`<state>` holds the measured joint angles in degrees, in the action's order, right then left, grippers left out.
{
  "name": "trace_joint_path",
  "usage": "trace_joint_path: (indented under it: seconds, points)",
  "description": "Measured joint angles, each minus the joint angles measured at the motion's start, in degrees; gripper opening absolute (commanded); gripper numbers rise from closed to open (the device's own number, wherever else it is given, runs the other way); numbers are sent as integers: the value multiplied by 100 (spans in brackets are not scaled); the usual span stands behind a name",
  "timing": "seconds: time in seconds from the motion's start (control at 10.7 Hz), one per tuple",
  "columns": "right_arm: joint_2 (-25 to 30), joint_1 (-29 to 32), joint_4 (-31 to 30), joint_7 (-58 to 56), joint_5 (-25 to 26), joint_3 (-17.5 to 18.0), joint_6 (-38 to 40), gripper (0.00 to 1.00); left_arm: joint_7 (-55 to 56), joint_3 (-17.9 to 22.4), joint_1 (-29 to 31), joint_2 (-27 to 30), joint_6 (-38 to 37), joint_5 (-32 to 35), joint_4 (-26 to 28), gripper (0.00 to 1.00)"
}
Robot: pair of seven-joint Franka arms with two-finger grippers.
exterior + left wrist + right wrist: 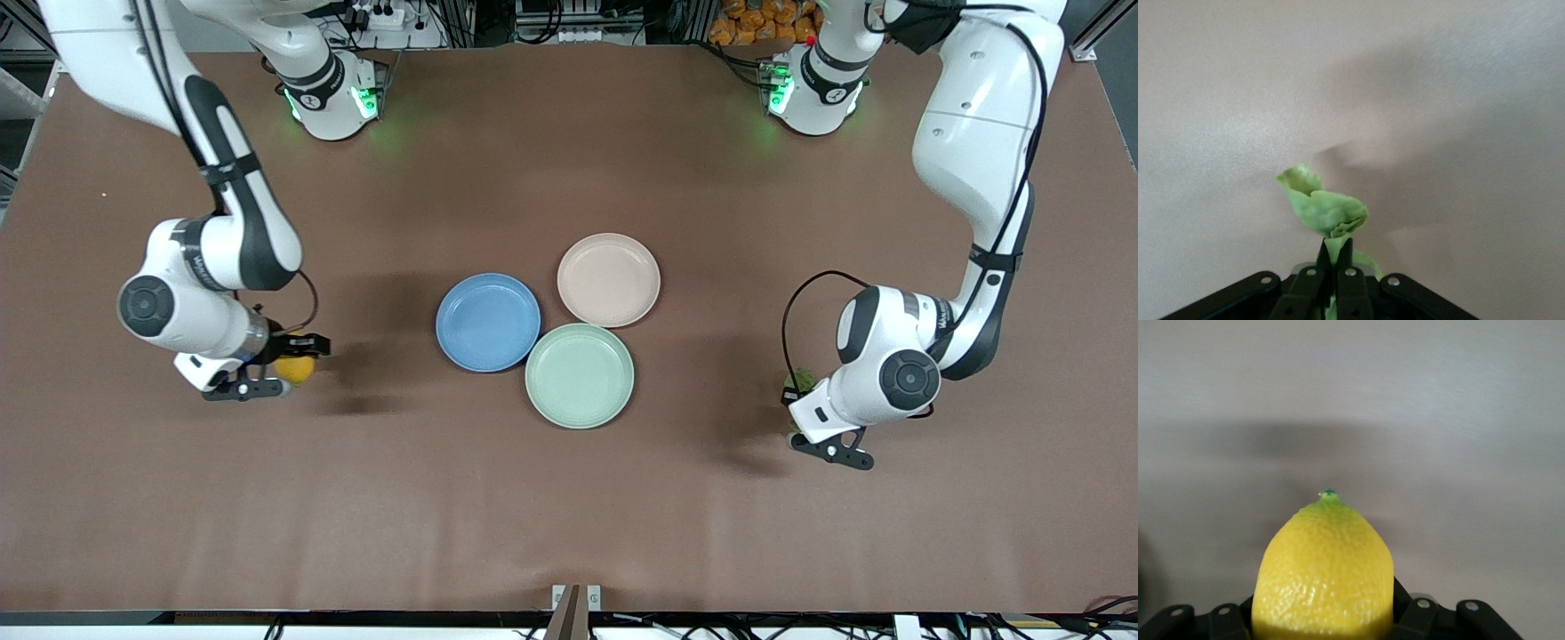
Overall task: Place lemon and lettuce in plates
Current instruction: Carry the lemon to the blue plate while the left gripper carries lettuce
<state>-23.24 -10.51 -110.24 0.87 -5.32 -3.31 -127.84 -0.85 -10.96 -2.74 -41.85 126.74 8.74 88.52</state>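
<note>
Both items are gripped well apart from the blue plate [487, 321] — the lemon [294, 368] by the right gripper [283, 367], the lettuce [1326, 212] only thinly by the left gripper [1335, 257] — so the leaf could be lost in transit.

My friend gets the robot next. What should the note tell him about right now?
Right gripper: shut on the lemon, toward the right arm's end of the table.
Left gripper: shut on the lettuce, toward the left arm's end.
Blue plate and beige-pink plate sit mid-table, touching a mint-green plate; nothing lies in them.
Done: both items gripped.
Left: carry each to the blue or beige-pink plate and let go.
</note>
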Motion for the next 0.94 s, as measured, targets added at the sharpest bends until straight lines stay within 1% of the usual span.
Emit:
trace_joint_path:
  seconds: [0.19,0.47,0.75,0.94]
  points:
    - [8,-635,183,596,-2,22,68,36,48,-24,19,374,4,-1,366,0]
    - [6,-1241,272,953,-67,43,175,37,55,-88,51,951,133,-255,1067,0]
    - [-7,-1711,274,1481,-127,48,170,37,365,-336,43,1395,693,-347,1930,0]
    - [-70,-1892,275,1738,-134,48,50,37,881,-610,29,1513,817,-348,2212,0]
